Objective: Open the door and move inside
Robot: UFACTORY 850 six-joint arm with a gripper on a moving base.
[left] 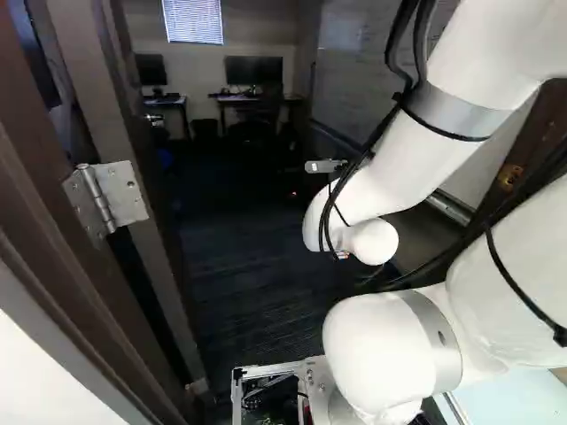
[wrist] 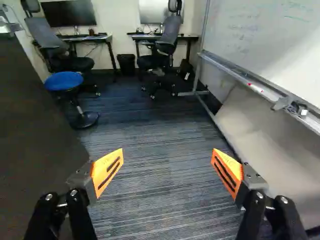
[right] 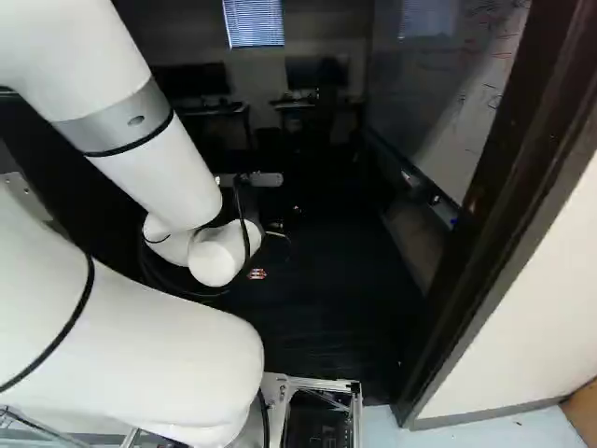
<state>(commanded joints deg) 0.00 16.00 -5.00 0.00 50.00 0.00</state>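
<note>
Inside the dark brown doorframe [right: 504, 215], the flat dark door [wrist: 35, 135] stands swung inward, hinged at the frame's edge, left in the left base view. Best drive in slowly and centred, bent white arm [left: 407, 159] well off both frame edges, black orange-padded gripper [wrist: 167, 156], spread and empty, clear of the silver handle [left: 157, 120].

Office ahead of me with dark striped carpet [wrist: 160, 127]. Two desks [wrist: 185, 37] stand along the pale far wall [wrist: 117, 22], each bearing a monitor [wrist: 70, 12], an office chair [wrist: 170, 30] at each; a black bin [wrist: 126, 64] between. Nearer, a round blue stool [wrist: 64, 81]. Whiteboard [wrist: 265, 45] with handwriting along one side. High up, a bright window [right: 254, 23] with slatted blinds [left: 193, 21].
</note>
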